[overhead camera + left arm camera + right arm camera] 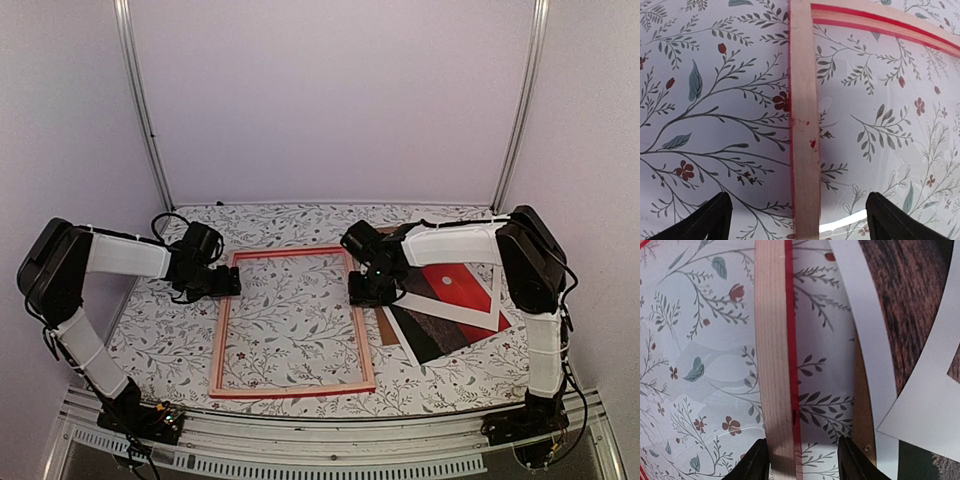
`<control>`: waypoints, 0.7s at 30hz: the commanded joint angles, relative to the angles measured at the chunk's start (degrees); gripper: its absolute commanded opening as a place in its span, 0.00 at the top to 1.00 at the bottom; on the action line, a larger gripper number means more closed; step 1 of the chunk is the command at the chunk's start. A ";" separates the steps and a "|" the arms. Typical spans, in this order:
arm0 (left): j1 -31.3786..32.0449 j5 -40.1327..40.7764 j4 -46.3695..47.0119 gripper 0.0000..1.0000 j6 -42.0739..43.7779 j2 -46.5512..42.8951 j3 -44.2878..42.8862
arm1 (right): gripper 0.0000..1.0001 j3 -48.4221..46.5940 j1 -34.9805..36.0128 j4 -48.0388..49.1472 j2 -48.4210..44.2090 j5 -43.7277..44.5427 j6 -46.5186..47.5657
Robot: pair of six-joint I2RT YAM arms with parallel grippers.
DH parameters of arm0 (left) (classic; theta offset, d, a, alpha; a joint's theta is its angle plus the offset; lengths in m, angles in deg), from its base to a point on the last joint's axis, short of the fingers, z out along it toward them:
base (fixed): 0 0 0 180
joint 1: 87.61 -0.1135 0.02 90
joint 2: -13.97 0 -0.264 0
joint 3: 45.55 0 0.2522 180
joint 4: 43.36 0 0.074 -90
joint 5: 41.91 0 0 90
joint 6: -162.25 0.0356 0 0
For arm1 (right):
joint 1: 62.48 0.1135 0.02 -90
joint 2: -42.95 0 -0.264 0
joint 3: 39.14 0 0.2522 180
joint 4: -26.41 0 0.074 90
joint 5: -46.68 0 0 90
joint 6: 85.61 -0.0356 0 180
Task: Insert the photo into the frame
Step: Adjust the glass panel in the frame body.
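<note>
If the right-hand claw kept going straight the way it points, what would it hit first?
Probably the frame, whose rail lies between the open fingers of the right gripper; the fingertips would reach the tablecloth beside it.

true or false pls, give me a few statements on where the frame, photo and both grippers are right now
1. The frame lies flat with its pale wood back facing up. True.
2. The photo already sits inside the frame. False: it lies outside, to the right of the frame, partly under a white mat.
3. The left gripper is wide open, with one finger on each side of a frame rail. True.
4. The right gripper is holding the photo. False: it straddles the frame's right rail, and a gap shows between one finger and the rail.
5. The frame stands upright against the back wall. False: it lies on the floral table cover.
</note>
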 commanded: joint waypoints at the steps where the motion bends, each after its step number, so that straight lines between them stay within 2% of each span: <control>1: 0.68 1.23 -1.07 0.04 0.53 -0.67 -1.06 | 0.50 -4.16 -3.75 1.84 -0.94 -0.91 2.77; 11: 0.67 1.30 -1.32 0.04 0.53 -1.22 -1.32 | 0.46 -16.05 -8.24 4.31 5.91 -2.12 8.64; 21: 0.73 1.19 -1.56 0.03 0.64 -1.05 -2.04 | 0.44 -27.77 -9.65 4.41 15.35 -1.54 11.42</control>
